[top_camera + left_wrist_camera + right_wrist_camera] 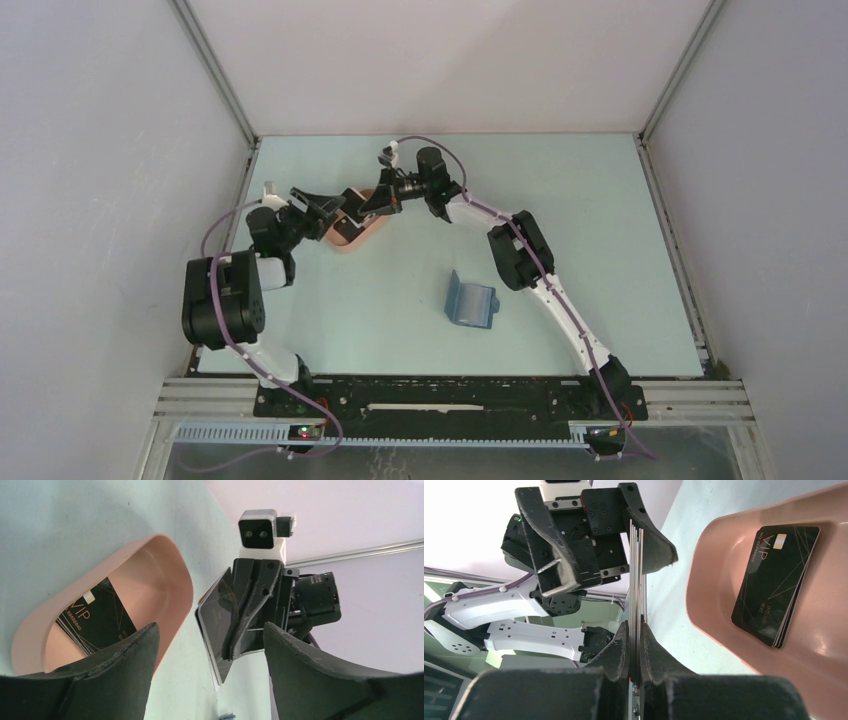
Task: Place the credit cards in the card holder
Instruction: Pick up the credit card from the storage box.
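A thin stack of credit cards (pixel 637 590) stands edge-on, pinched at its lower end by the closed right gripper (pixel 636 630), just beside the pink tray (pixel 186 580). The left gripper (pixel 210 630) is spread open, its fingers on either side of the stack's free end and seemingly not clamping it. More black cards (pixel 774 580) lie in the tray; the top one reads "VIP" in pale letters, above a number line too fine to trust. The blue card holder (pixel 470 300) sits well apart on the desk (pixel 600 250), nearer the arm bases. This looks like a handover. The left fingers should close squarely on the flat faces before the right lets go, or the cards may fan and slip.
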### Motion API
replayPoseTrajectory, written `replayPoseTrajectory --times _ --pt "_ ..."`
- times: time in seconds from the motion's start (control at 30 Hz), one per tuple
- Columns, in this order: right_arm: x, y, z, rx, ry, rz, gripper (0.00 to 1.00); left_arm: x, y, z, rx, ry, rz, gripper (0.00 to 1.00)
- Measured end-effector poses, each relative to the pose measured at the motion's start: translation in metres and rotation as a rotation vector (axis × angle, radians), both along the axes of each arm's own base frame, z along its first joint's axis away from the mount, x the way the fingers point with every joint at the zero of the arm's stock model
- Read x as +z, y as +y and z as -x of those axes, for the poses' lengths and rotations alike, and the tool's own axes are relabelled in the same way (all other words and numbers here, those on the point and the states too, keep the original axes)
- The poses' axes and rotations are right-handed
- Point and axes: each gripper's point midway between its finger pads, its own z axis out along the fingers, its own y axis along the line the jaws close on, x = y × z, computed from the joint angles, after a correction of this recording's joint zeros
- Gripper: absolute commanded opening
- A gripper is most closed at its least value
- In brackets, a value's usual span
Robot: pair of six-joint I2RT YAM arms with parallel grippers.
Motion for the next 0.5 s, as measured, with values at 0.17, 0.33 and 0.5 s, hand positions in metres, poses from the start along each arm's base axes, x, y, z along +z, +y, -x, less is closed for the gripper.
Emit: replayPoseTrajectory --times 0.17,0.33,0.5 --pt "0.0 0.002 0.002 0.004 0.003 -0.001 0.0 -0.014 -0.011 -0.003 -0.029 0.039 0.015 0.66" --pt "0.0 0.004 0.005 0.009 0.005 0.0 0.01 -0.018 -0.019 -0.016 -0.054 0.043 0.042 0.45" --pt "-0.003 0.004 0.004 0.0 0.018 0.01 0.12 -0.017 -0.023 -0.02 -0.061 0.034 0.084 0.15"
